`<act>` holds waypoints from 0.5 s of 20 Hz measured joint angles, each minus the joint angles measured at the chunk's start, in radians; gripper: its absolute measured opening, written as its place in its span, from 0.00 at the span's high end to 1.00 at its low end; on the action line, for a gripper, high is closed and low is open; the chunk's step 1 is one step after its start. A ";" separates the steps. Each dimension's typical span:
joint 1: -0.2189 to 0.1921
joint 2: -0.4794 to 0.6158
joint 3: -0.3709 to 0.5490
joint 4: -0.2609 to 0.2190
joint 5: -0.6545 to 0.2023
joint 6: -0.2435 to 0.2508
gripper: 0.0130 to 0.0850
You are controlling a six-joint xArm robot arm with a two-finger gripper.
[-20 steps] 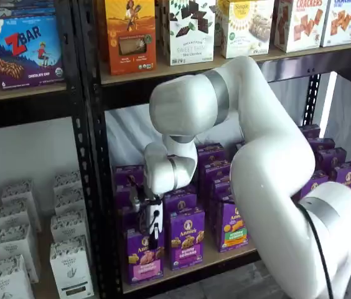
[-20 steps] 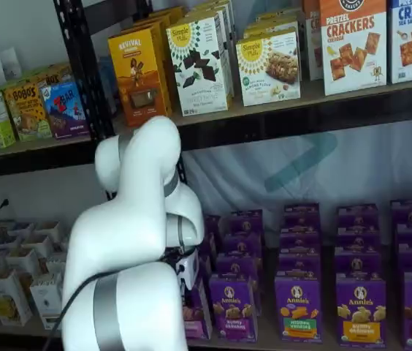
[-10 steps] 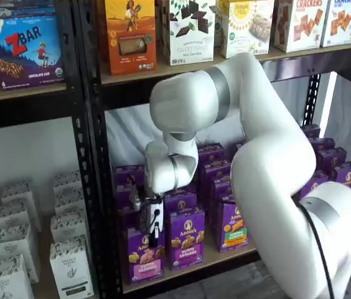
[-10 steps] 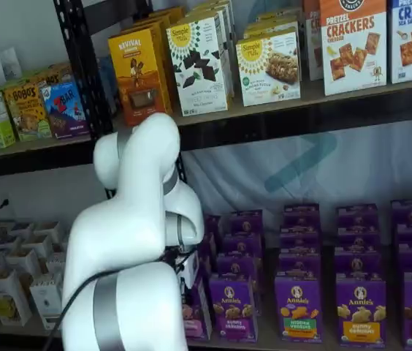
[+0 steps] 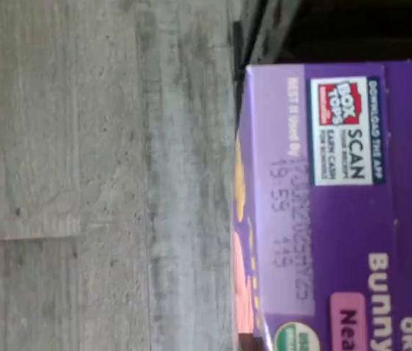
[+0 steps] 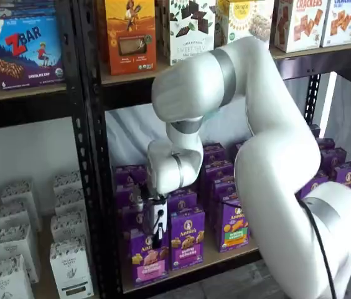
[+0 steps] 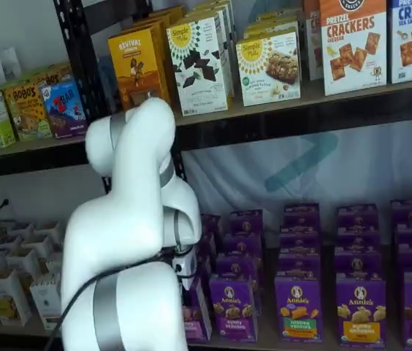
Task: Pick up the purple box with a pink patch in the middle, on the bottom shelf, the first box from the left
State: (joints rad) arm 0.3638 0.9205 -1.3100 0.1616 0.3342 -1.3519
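Gripping purple box (image 6: 147, 256) top, gripper (image 6: 157, 233) closed on it

Glossy printed cardboard of the purple box (image 5: 337, 212), grey matt wood-grain floor planks (image 5: 104, 175), black perforated metal rack upright (image 6: 91, 156), smooth glossy white plastic arm shell (image 6: 269, 156)

Upper shelf: orange carton (image 6: 130, 34), ZBar box (image 6: 25, 50); white cartons (image 6: 70, 265) lower left.
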 joint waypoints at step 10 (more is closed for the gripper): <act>-0.019 -0.196 0.232 -0.052 0.015 0.028 0.78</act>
State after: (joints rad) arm 0.3449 0.7249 -1.0784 0.1096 0.3490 -1.3237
